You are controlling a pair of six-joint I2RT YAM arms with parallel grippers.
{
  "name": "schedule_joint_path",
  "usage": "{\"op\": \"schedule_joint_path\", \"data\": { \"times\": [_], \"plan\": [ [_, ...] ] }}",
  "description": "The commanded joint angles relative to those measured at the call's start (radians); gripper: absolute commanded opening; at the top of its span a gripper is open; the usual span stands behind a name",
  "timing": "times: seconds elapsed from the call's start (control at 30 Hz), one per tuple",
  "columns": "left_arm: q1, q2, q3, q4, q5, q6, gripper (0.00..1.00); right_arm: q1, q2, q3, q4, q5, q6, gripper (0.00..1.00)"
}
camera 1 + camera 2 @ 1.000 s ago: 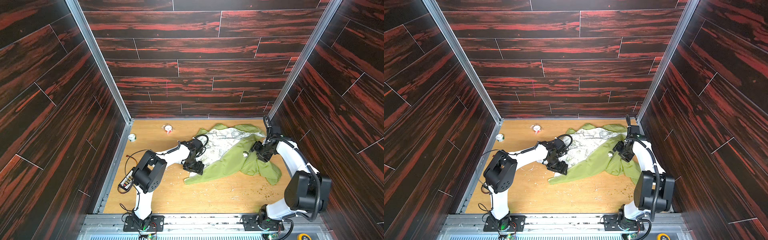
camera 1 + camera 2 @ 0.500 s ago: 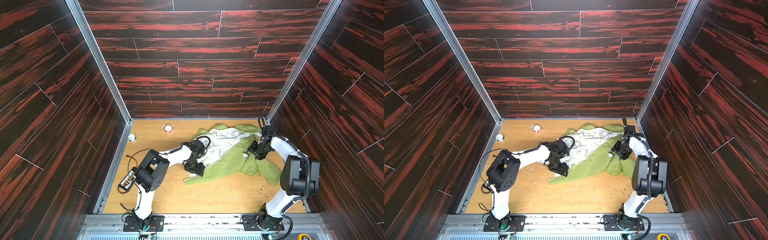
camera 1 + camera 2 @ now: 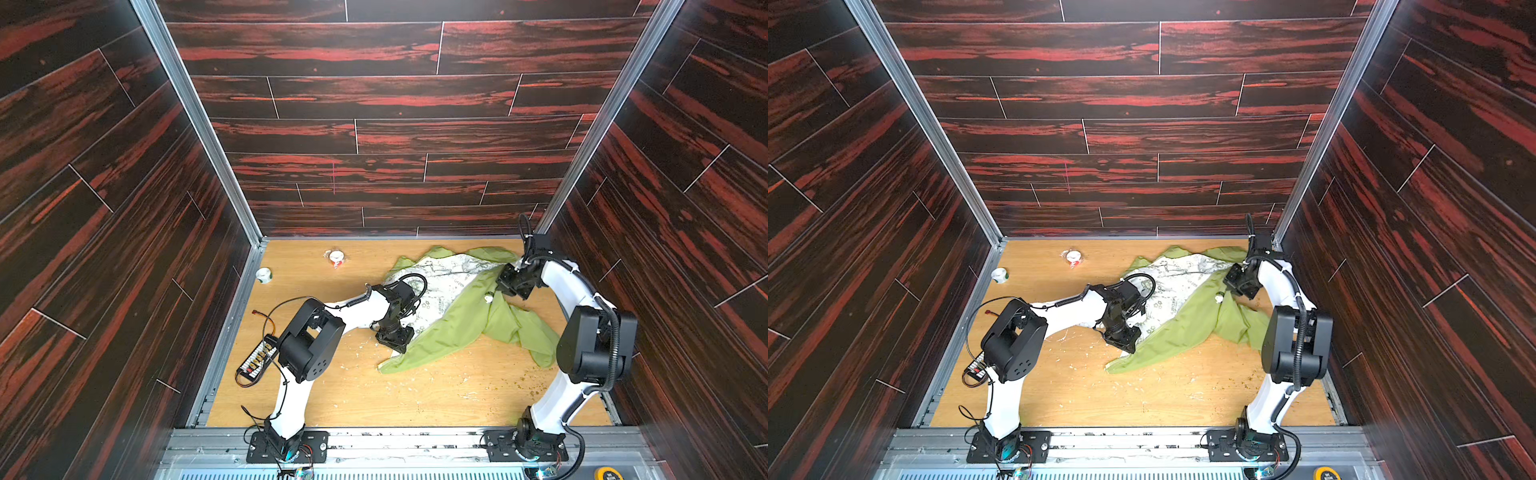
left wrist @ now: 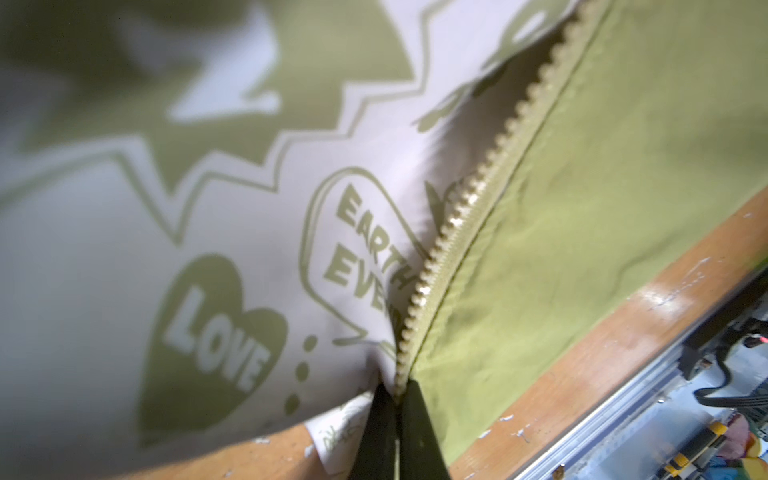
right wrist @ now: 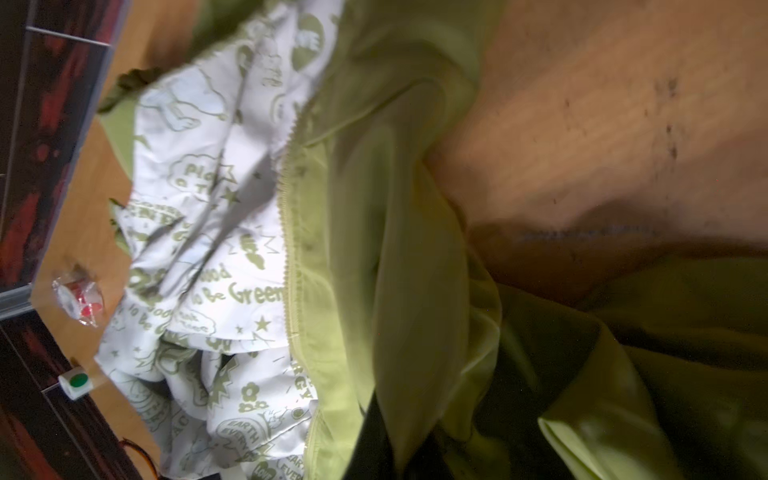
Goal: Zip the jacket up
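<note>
Green jacket [image 3: 457,324] lies open and rumpled at the right rear of the wooden table [image 3: 374,399]. Pull unevenly and you may slip off the thin fabric or twist the zipper teeth [image 4: 453,232]. Your left gripper [image 4: 397,401] is clamped on that toothed edge; your right gripper [image 5: 392,449] pinches a green fold.
</note>
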Motion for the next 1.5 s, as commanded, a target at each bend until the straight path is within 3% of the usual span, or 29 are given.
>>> {"op": "schedule_joint_path", "data": {
  "times": [0.0,0.23,0.4,0.63,0.87,1.07,1.3,1.33,1.47],
  "plan": [
    [-0.003,-0.095,0.03,-0.016,0.035,-0.018,0.0,0.015,0.071,0.109,-0.061,-0.014,-0.015,0.05],
    [-0.003,-0.227,0.047,-0.029,0.038,-0.062,0.0,0.07,0.19,0.366,-0.167,0.0,-0.026,0.02],
    [0.001,-0.287,0.047,-0.014,-0.05,-0.098,0.0,0.106,0.272,0.52,-0.251,0.036,-0.036,0.01],
    [0.067,-0.31,0.059,-0.012,-0.187,-0.158,0.0,0.11,0.217,0.418,-0.212,0.053,-0.043,0.01],
    [0.144,-0.374,0.032,0.054,-0.276,-0.187,0.0,0.116,0.196,0.432,-0.211,0.009,-0.034,0.01],
    [0.196,-0.258,0.083,0.014,-0.313,-0.181,0.0,0.126,0.216,0.383,-0.186,-0.017,0.008,0.02],
    [0.263,-0.107,0.178,-0.093,-0.352,-0.234,0.0,0.125,0.228,0.296,-0.151,-0.02,0.063,0.13],
    [0.265,-0.108,0.176,-0.095,-0.362,-0.24,0.02,0.125,0.227,0.282,-0.146,-0.014,0.071,0.16],
    [0.275,-0.138,0.161,-0.093,-0.392,-0.251,0.28,0.127,0.212,0.245,-0.125,0.01,0.101,0.33]
  ]
}}
